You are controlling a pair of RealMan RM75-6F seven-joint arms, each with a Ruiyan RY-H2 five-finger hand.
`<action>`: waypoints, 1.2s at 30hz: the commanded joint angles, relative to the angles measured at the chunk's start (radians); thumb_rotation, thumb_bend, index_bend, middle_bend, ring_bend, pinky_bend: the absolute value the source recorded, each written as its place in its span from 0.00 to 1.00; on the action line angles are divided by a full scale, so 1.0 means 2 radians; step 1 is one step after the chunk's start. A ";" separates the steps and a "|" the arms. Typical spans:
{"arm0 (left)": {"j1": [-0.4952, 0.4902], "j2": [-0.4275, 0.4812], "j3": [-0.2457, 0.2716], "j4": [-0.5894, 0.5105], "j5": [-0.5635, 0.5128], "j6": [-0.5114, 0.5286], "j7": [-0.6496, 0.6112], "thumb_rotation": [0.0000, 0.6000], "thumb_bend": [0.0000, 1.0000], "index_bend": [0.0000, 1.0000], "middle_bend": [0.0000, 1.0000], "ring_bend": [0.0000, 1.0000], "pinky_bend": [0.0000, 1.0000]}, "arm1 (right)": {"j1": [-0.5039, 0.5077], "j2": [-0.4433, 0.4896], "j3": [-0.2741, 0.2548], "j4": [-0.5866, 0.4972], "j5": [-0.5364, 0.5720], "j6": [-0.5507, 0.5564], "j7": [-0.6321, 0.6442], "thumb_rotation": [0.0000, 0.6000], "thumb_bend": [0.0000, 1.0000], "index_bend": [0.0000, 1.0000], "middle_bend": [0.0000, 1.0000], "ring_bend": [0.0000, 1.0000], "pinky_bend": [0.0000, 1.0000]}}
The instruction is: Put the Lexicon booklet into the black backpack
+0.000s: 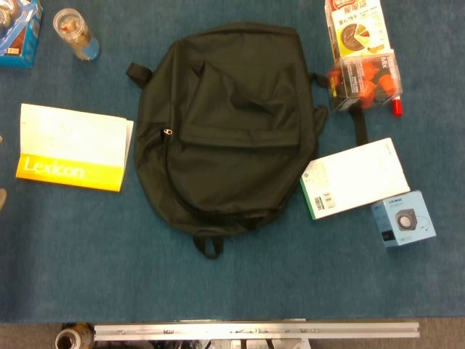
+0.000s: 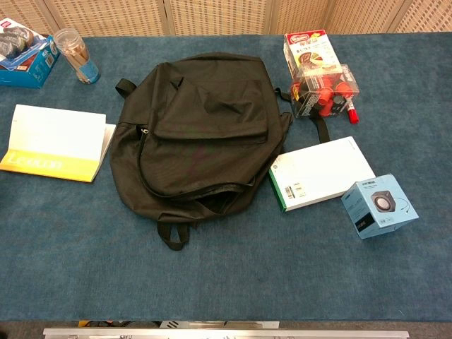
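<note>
Of the robot hands, only the left one's fingertips showed, at the left edge of your head view, so you could not tell whether the right one was released or clenched. The Lexicon booklet (image 1: 73,147) lay flat on the blue surface (image 1: 232,283), just left of the black backpack (image 1: 225,127) and apart from it. The backpack lay flat in the middle. A white box (image 1: 356,178) sat just right of it, a small blue speaker box (image 1: 404,219) beside that
</note>
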 commanded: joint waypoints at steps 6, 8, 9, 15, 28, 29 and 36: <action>-0.008 -0.001 0.005 0.012 0.013 -0.009 -0.004 1.00 0.20 0.23 0.20 0.21 0.24 | 0.002 0.014 0.013 -0.009 0.005 0.009 0.007 1.00 0.26 0.24 0.36 0.21 0.27; -0.011 0.000 0.007 0.017 0.020 -0.014 -0.007 1.00 0.20 0.23 0.20 0.21 0.24 | 0.003 0.016 0.017 -0.011 0.008 0.011 0.002 1.00 0.26 0.24 0.36 0.21 0.27; -0.015 -0.001 0.009 0.022 0.025 -0.019 -0.010 1.00 0.20 0.23 0.20 0.21 0.24 | 0.003 0.019 0.018 -0.015 0.009 0.010 0.001 1.00 0.26 0.24 0.36 0.21 0.27; -0.042 -0.008 0.018 0.056 0.048 -0.057 -0.036 1.00 0.19 0.23 0.21 0.21 0.24 | 0.008 0.030 0.022 -0.028 0.011 0.005 -0.002 1.00 0.26 0.24 0.36 0.21 0.27; -0.088 -0.060 0.030 0.140 0.058 -0.128 -0.054 1.00 0.19 0.23 0.21 0.20 0.24 | 0.005 0.034 0.016 -0.032 0.014 0.000 0.005 1.00 0.26 0.24 0.36 0.21 0.27; -0.091 -0.067 0.031 0.148 0.057 -0.134 -0.051 1.00 0.19 0.22 0.21 0.20 0.24 | 0.004 0.034 0.015 -0.031 0.014 0.001 0.006 1.00 0.26 0.24 0.36 0.21 0.27; -0.102 -0.099 0.032 0.190 0.047 -0.154 -0.046 1.00 0.19 0.20 0.20 0.20 0.24 | 0.000 0.032 0.011 -0.026 0.013 0.003 0.013 1.00 0.26 0.24 0.36 0.21 0.27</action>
